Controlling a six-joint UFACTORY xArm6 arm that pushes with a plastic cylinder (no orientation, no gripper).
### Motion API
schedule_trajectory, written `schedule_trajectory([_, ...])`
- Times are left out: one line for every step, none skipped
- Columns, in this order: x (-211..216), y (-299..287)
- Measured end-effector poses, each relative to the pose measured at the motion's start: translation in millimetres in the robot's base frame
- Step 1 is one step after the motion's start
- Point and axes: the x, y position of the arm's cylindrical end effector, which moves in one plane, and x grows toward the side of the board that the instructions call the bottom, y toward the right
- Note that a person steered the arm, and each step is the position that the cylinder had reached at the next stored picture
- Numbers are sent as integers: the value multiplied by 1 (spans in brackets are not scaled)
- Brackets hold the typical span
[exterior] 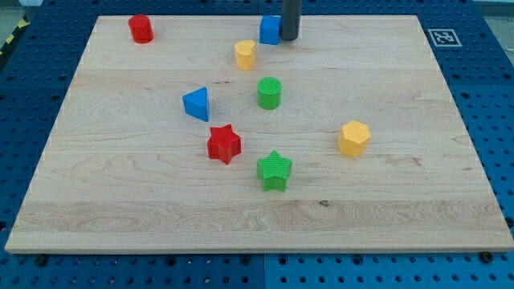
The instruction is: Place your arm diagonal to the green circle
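The green circle (pixel 269 92) stands a little above the middle of the wooden board (pixel 401 201). My tip (pixel 289 38) is near the view's top, right beside the blue cube (pixel 270 30), touching or nearly touching its right side. The tip is above and slightly to the right of the green circle, well apart from it. A yellow cylinder-like block (pixel 245 54) sits up and to the left of the green circle.
A red cylinder (pixel 140 29) is at the top left. A blue triangle (pixel 196 103), a red star (pixel 224 144) and a green star (pixel 274 170) lie below and left of the circle. A yellow hexagon (pixel 353 138) is to the right.
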Motion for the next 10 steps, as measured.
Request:
schedule_trajectory([0, -17])
schedule_trajectory([0, -32])
schedule_trajectory([0, -46])
schedule_trajectory([1, -49])
schedule_trajectory([26, -23])
schedule_trajectory([53, 40])
schedule_trajectory([55, 44])
schedule_trajectory([55, 44])
schedule_trajectory([59, 44])
schedule_trajectory([68, 44])
